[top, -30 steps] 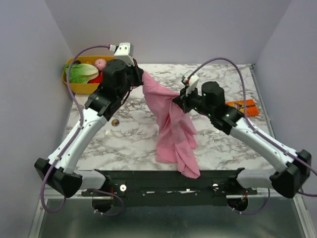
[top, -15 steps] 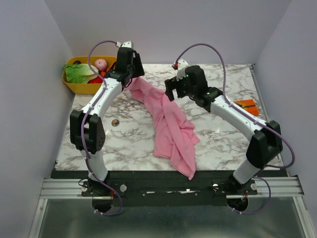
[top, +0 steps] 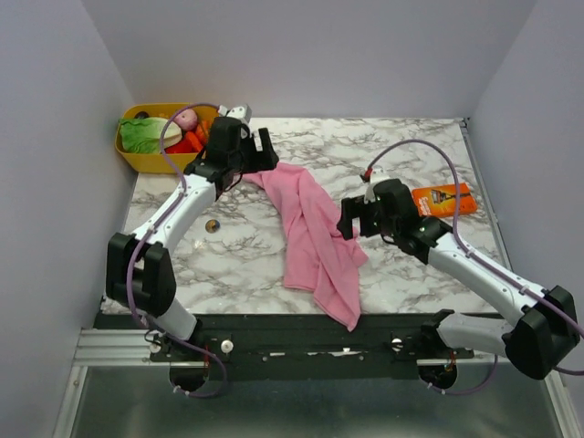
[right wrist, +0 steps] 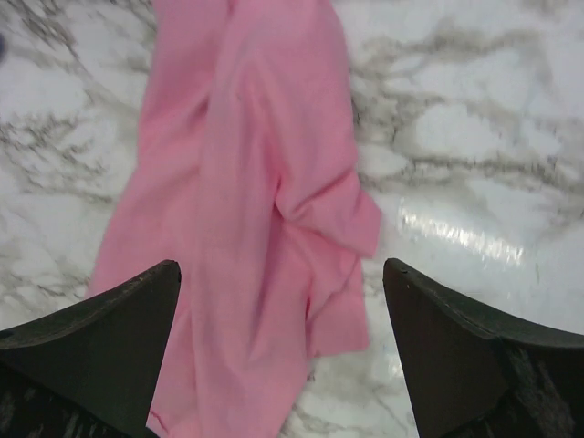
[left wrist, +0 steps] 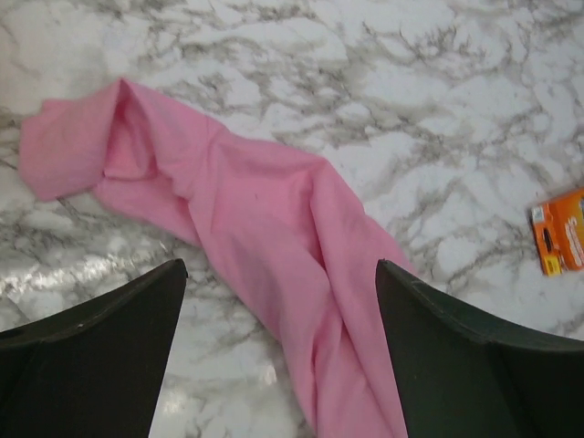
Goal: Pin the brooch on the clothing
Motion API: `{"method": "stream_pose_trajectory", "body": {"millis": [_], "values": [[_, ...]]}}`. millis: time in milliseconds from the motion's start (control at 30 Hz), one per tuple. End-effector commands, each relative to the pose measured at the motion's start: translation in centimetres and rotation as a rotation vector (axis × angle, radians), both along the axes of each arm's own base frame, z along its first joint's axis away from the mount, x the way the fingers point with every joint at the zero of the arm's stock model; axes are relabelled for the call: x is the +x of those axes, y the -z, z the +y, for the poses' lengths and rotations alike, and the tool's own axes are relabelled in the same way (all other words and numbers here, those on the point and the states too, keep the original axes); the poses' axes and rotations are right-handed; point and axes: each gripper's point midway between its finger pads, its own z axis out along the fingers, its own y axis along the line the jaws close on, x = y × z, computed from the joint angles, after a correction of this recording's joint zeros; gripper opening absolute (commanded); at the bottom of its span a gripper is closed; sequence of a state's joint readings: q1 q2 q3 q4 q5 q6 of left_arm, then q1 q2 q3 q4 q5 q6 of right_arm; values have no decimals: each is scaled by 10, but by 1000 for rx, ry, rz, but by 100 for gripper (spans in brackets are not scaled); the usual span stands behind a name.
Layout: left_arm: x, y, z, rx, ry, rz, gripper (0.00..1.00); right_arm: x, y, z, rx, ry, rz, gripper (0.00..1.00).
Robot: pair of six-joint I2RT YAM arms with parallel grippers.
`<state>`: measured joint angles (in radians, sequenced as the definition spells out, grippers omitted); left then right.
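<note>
Left gripper (left wrist: 278, 269): fingers spread wide, nothing between them, poised above the far end of the T-shirt (top: 315, 237) near the back-left of the worktop (top: 411, 146). Right gripper (right wrist: 280, 265): fingers likewise wide apart and empty, hanging over the middle of the shirt on its right side.

The pink shirt lies bunched into a long, folded band that runs from the back-left toward the front edge, where its lower end drapes over the edge. The brooch (top: 212, 225), a small brownish disc, lies flat on bare marble left of the shirt and clear of it, just beside the left arm (top: 178, 210). A yellow basket (top: 123, 146) of toy vegetables stands at the back-left corner; an orange packet (top: 443, 198) lies toward the right edge.

Hazards, as judged: the cloth is not spread, so a pin may catch several layers or none. The overhanging end may drag the shirt off the front edge if tugged. The brooch is tiny and flat, so closing fingers could skid it away, and the arm alongside could knock it.
</note>
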<state>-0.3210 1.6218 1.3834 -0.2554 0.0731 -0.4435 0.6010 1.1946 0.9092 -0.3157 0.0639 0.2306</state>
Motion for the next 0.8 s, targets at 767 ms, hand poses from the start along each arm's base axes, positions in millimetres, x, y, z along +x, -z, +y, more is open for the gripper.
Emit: {"method": "stream_pose_trajectory", "body": {"millis": [767], "values": [[-134,84,1,-168,145,157,94,-175,129,-24,79,34,682,99]]}}
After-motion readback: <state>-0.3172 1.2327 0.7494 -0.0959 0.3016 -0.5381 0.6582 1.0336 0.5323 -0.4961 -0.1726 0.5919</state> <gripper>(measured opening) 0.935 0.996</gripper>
